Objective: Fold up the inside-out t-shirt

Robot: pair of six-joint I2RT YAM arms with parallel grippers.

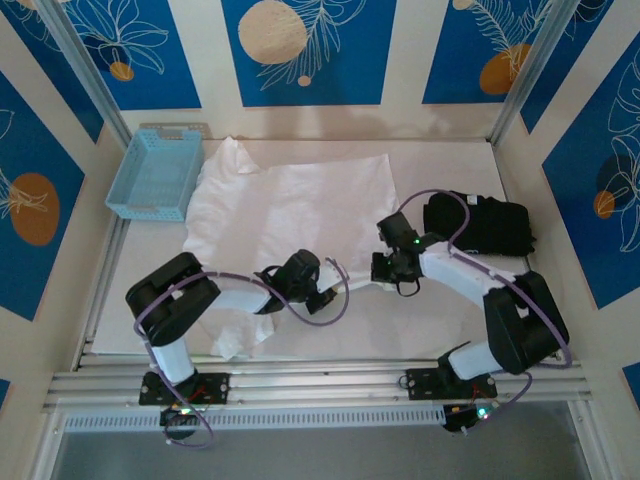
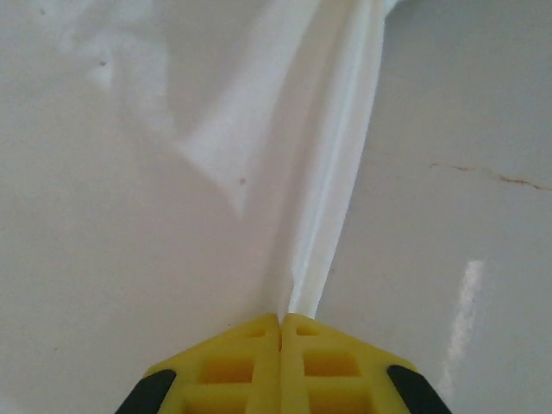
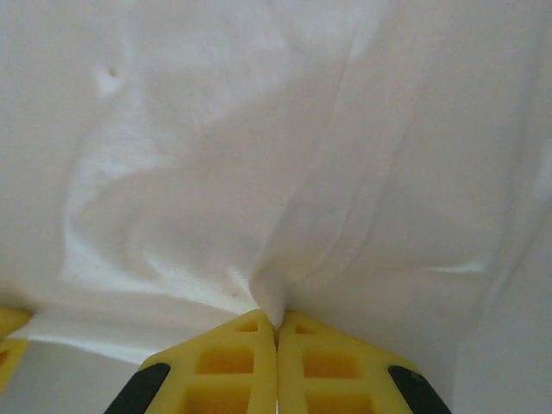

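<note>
White laminate covered the counter [image 1: 440, 325], its near edge bordered by aluminium rails [image 1: 320, 385]. Cream walls [image 1: 400, 60] with blue panels of leaf and circle motifs closed in the other three sides. The shirt [image 1: 300, 205] lay spread and wrinkled across the middle of the counter, one corner bunched up at its far left. A light blue basket [image 1: 155, 172] sat just left of the shirt, touching or nearly touching that bunched corner. A folded black garment [image 1: 480, 225] lay to the shirt's right, apart from it.

Both arms reached in over the shirt's near edge. The left fingers [image 2: 233, 366], yellow, were pressed fully together and pinched a narrow fold of the shirt [image 2: 336, 172], which ran away from them as a taut ridge; bare counter [image 2: 466, 129] showed to the right of that fold. The right fingers [image 3: 323, 362] were likewise closed tight on a tuck of the shirt [image 3: 259, 172], with creases fanning out from the pinch.
</note>
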